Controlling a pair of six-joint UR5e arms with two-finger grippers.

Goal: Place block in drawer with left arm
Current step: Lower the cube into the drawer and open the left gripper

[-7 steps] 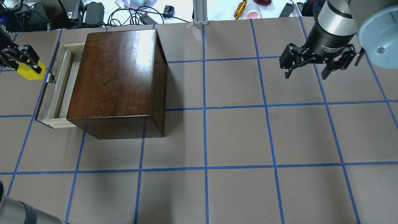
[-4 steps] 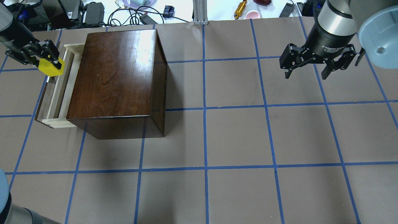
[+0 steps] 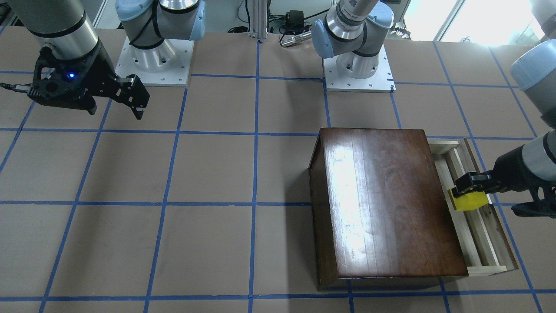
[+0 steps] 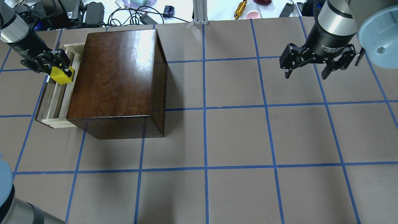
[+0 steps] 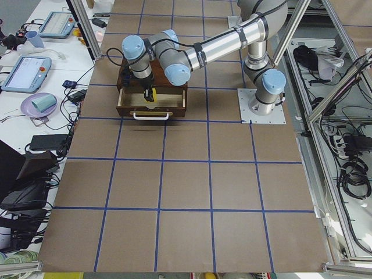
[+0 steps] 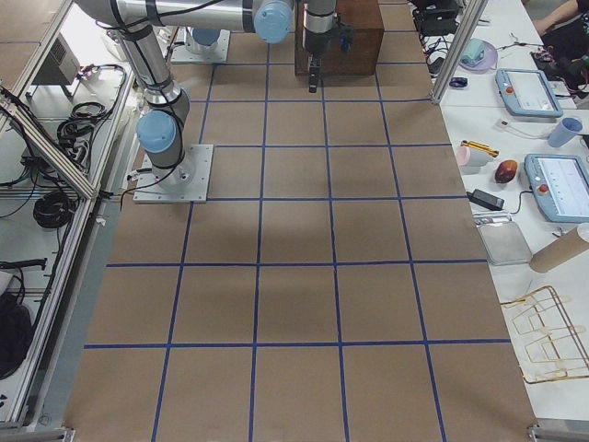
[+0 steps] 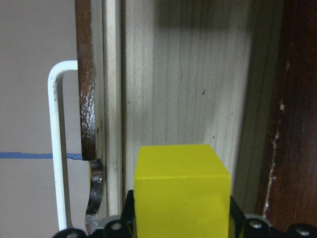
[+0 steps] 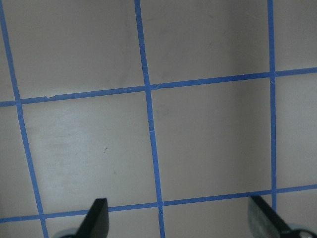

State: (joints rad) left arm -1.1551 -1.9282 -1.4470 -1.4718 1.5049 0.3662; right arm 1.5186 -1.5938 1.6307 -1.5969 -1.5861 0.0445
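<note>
The yellow block is held in my left gripper, which is shut on it. It hangs over the middle of the open drawer, which is pulled out of the dark-brown box. In the left wrist view the block sits above the drawer's pale wood floor, a little above it. The front-facing view shows the block over the drawer too. My right gripper is open and empty, high over the table's right side; the right wrist view shows only the bare table under it.
The drawer's white handle sticks out past its dark front panel. Cables, power bricks and an aluminium post lie beyond the table's far edge. The arm bases stand on the robot's side.
My left gripper has carried the block to the right, from outside the drawer's front panel to above the drawer. The right arm has not moved.
</note>
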